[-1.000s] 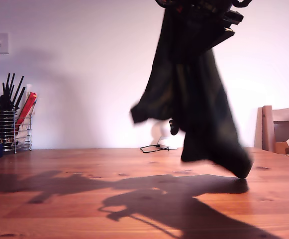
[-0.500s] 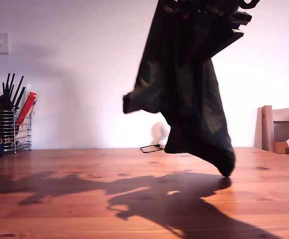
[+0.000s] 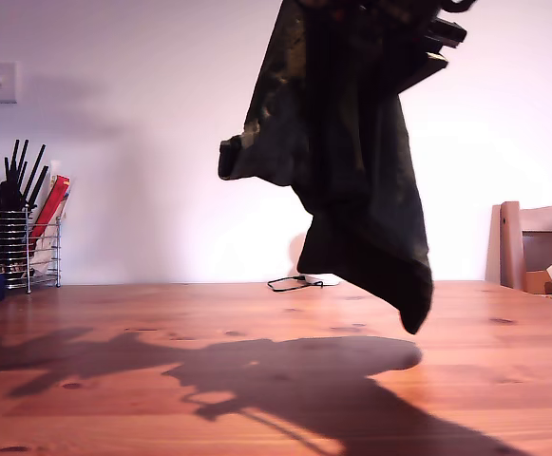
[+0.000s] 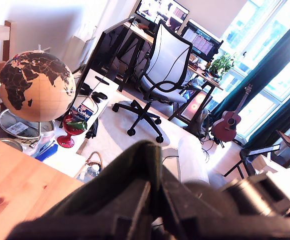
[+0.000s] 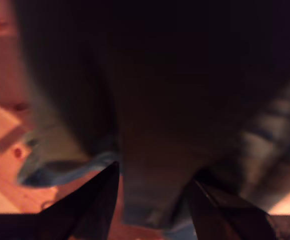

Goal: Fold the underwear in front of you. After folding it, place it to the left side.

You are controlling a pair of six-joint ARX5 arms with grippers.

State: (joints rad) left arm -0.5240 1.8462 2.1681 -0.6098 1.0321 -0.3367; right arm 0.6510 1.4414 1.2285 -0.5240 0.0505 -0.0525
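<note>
Olive-dark underwear [image 3: 352, 171] | hanging above wooden table [image 3: 114, 380] | lowest corner airborne

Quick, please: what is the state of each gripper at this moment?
My first gripper: seems shut, with dark cloth at its jaws; cannot tell for sure.
My second gripper: open, the underwear hanging ahead of it.

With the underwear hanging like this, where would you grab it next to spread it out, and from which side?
Probably the loose corner of the underwear that juts toward the exterior view's left. Come in level from that side: the corner sticks out clear of the hanging bulk, with open air around it.
</note>
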